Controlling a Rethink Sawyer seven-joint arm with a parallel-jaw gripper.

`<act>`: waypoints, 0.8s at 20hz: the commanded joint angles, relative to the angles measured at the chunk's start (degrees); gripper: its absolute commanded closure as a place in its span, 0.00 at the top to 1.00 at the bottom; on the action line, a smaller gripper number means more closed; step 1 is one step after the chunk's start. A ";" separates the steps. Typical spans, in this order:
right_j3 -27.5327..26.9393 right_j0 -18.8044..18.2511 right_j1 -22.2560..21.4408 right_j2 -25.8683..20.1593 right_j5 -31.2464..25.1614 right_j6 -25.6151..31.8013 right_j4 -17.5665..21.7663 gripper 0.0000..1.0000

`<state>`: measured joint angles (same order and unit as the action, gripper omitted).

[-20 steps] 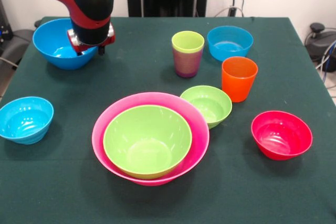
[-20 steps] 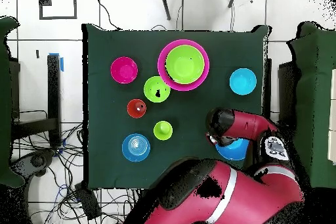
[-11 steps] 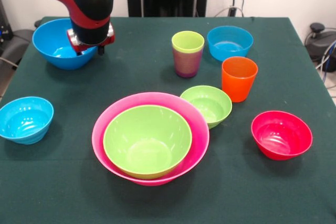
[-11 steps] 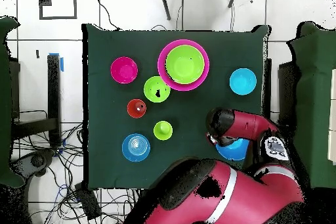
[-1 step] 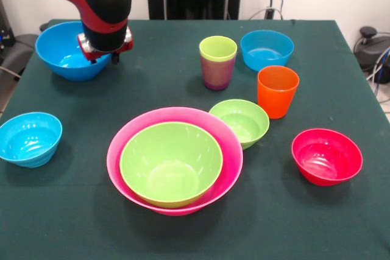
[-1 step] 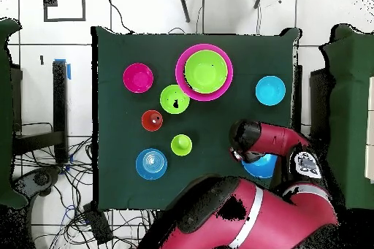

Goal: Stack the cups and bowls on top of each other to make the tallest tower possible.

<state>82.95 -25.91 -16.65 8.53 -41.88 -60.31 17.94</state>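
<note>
The tower is the huge pink bowl [image 5: 120, 144] with the large green bowl [image 5: 170, 162] nested in it, at mid-table. My gripper [image 5: 108, 58] sits at the near rim of the large blue bowl [image 5: 64, 53] at the back left and is shut on it; the arm's head hides most of the fingers. A small green bowl [image 5: 241, 120] touches the pink one. The lime green cup [image 5: 217, 49] stands inside the purple cup [image 5: 216, 76]. The orange cup [image 5: 277, 91], the red bowl [image 5: 326, 156] and two small light-blue bowls [image 5: 29, 138] [image 5: 266, 49] stand apart.
The green table [image 5: 183, 235] ends just left of the large blue bowl [image 6: 261, 166]. In the overhead view my arm [image 6: 270, 140] covers that corner. Cables lie on the floor [image 6: 44, 180] beside the table.
The large blue bowl has shifted slightly to the left. Everything else is where it was.
</note>
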 commanded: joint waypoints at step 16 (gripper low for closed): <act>-3.37 4.13 0.65 -1.28 -1.92 -8.22 -0.02 0.00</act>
<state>82.11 -23.87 -17.69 10.77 -41.96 -60.42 17.97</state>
